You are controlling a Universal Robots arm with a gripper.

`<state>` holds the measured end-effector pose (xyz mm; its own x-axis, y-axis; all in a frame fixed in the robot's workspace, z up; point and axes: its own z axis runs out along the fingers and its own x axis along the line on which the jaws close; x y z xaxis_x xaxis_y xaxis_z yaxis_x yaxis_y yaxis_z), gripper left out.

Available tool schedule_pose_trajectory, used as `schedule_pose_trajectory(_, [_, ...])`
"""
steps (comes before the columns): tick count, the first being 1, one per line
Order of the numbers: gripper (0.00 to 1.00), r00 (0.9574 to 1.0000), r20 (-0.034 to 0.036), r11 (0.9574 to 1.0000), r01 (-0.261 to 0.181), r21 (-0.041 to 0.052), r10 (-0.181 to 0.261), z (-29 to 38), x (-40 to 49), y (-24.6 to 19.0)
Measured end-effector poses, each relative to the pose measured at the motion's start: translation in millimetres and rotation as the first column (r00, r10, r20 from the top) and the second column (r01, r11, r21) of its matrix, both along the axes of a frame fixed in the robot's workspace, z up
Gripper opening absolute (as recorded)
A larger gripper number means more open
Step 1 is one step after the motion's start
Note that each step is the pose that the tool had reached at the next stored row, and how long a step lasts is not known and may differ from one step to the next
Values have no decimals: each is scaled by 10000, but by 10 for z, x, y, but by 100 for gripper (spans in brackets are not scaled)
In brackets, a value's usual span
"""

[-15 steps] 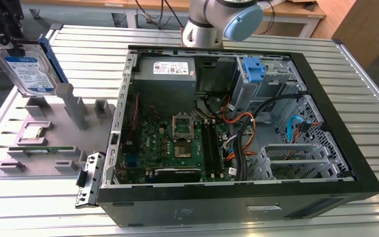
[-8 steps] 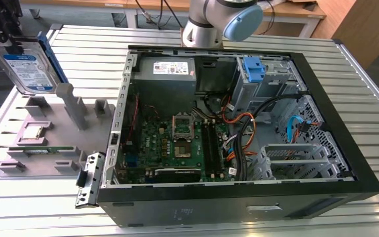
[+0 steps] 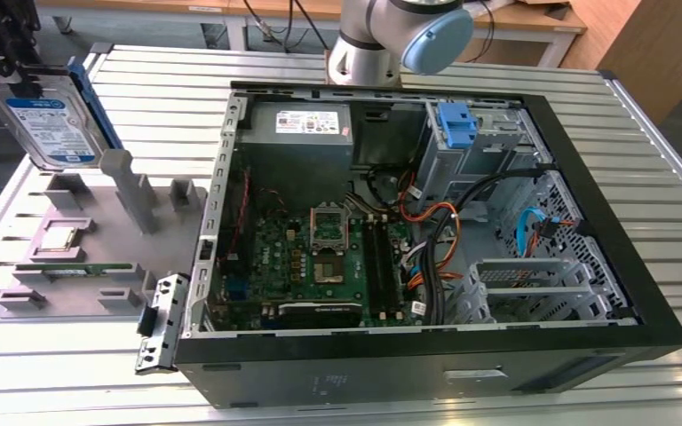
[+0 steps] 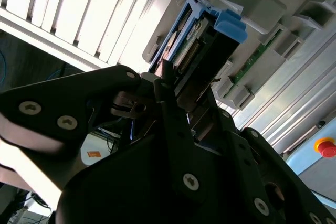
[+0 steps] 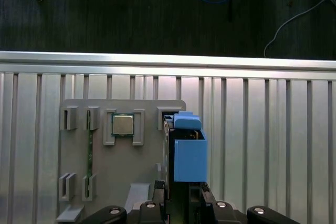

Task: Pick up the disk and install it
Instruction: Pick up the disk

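Disk (image 3: 51, 124) upright, clamped inside claw (image 5: 181, 187)

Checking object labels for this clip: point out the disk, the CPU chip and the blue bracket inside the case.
disk (image 3: 47, 124): exterior view, on its white-and-blue label.
CPU chip (image 5: 123, 125): first wrist view, centre of its metal top.
blue bracket (image 3: 455, 121): exterior view, on its plastic body.

disk (image 3: 47, 124): you see silver metal, a paper label, blue plastic rails
counter (image 3: 661, 177): ribbed satin aluminium
fixture (image 3: 104, 240): matt grey plastic
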<state>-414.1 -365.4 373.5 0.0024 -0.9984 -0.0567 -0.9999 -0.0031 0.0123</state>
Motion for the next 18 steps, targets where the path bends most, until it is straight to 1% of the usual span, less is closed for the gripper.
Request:
schedule_pose_trajectory(4, [35,10000,0,10000,1,0,-1,2,0,0])
schedule_pose_trajectory(7, [35,10000,-2,10000,1,-1,-1,30,0,0])
schedule_pose_trajectory(14, [35,10000,0,10000,0,0,0,142,0,0])
schedule_pose_trajectory(18, [35,10000,0,10000,1,0,-1,226,0,0])
